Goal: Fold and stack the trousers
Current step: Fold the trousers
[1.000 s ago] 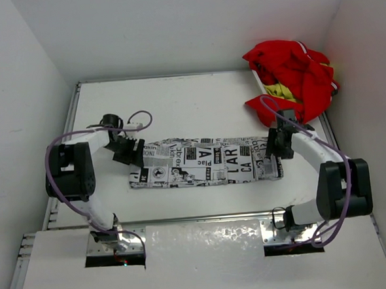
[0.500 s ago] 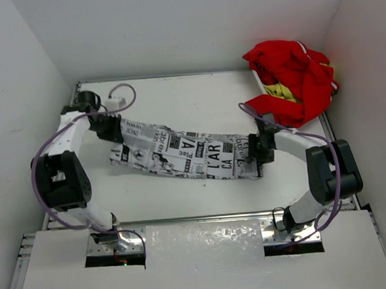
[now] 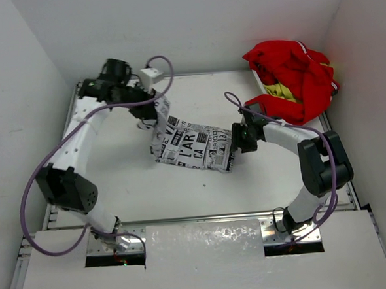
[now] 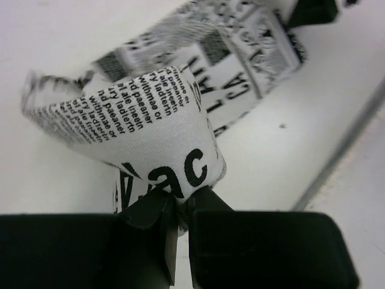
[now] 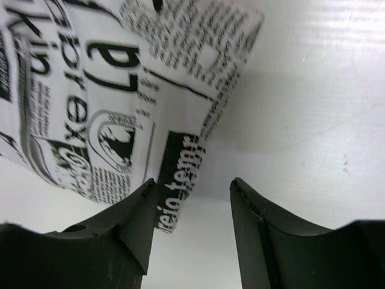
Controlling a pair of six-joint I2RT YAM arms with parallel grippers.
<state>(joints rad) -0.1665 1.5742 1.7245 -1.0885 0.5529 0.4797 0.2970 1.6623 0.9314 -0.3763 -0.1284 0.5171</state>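
White tabletop [image 3: 116,182] — trousers [image 3: 193,144] run 10-to-4 o'clock; left gripper [image 3: 153,114] clamps the lifted 10 o'clock end, right gripper [image 3: 237,140] straddles the 4 o'clock edge, jaws apart.

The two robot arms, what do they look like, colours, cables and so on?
Both the left arm and the right arm have white links with bulky black joints. A purple cable loops along each. The left hand and the right hand have black, blocky fingers.
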